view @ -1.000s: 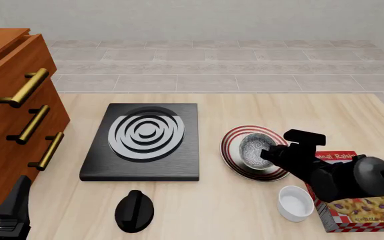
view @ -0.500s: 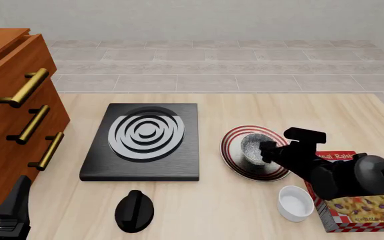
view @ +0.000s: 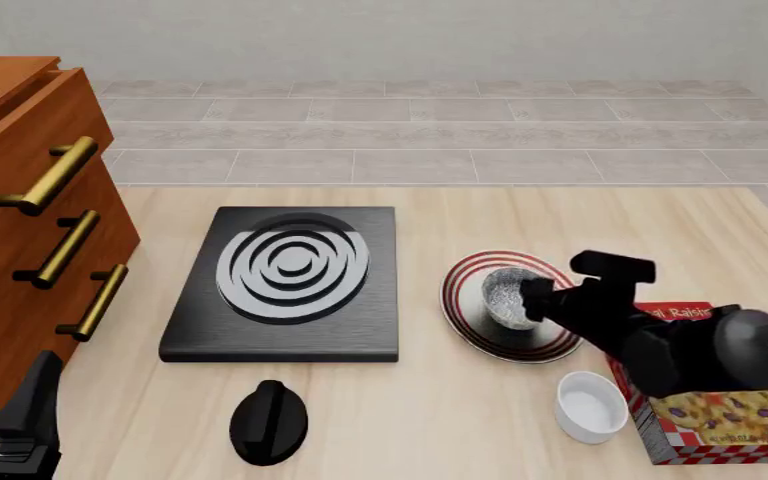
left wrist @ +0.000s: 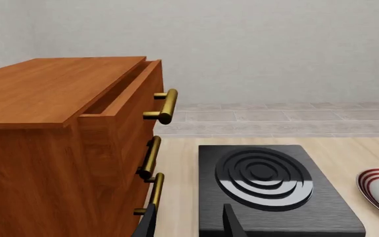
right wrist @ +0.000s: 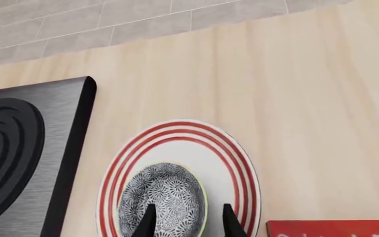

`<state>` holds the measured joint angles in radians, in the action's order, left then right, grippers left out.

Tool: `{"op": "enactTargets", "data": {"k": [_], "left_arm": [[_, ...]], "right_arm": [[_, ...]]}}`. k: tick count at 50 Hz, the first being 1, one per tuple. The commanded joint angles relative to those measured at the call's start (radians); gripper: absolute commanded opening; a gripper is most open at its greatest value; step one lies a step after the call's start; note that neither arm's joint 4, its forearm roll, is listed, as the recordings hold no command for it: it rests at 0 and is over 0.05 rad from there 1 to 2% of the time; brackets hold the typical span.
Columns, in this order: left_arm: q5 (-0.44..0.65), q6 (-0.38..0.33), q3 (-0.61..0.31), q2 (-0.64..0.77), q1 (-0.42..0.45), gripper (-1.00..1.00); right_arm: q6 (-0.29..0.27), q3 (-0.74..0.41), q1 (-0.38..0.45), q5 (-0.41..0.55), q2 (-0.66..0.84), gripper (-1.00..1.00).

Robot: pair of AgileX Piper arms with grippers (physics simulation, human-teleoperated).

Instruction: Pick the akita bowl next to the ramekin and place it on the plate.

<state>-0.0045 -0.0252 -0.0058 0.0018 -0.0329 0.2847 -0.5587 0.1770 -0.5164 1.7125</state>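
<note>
The small round speckled black-and-white akita bowl [view: 504,293] sits upright on the round white plate with concentric red rings [view: 466,312], toward the plate's near left part as the right wrist view shows it. The plate lies on the pale wooden worktop [view: 651,230], just to the right of the black square stove with white spiral rings [view: 291,280], with a narrow strip of wood between them.

The right tool [right wrist: 185,217] hangs over the bowl's right rim, its two dark fingers [right wrist: 148,223] apart, with the bowl's speckled inside showing between them; whether either finger touches the rim cannot be told. In the front view the black right arm reaches in from the right, over the plate's right side.

The small plain white glossy ramekin [view: 590,405] stands nearer than the plate and to its right, just beside a red-and-white checked box printed with raisins [view: 724,425], which the arm partly covers.

At the far left stands a brown wooden chest of drawers with brass bar handles [view: 37,240], its top drawer slightly out. The left tool [left wrist: 186,224] hangs low beside the chest's front, its fingers apart and holding nothing. A black rounded knob-like object [view: 268,420] lies on the worktop near the stove's near edge.
</note>
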Motion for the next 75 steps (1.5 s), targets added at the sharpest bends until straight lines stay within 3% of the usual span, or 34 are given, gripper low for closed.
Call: {"op": "enactTargets", "data": {"k": [1, 75], "left_arm": [[0.0, 0.0, 0.0, 0.0, 0.0, 1.0], [0.0, 0.0, 0.0, 0.0, 0.0, 1.0]], "right_arm": [[-0.001, -0.006, -0.006, 0.024, -0.033, 1.0], [0.005, 0.062, -0.018, 0.322, -0.526, 1.0]]}}
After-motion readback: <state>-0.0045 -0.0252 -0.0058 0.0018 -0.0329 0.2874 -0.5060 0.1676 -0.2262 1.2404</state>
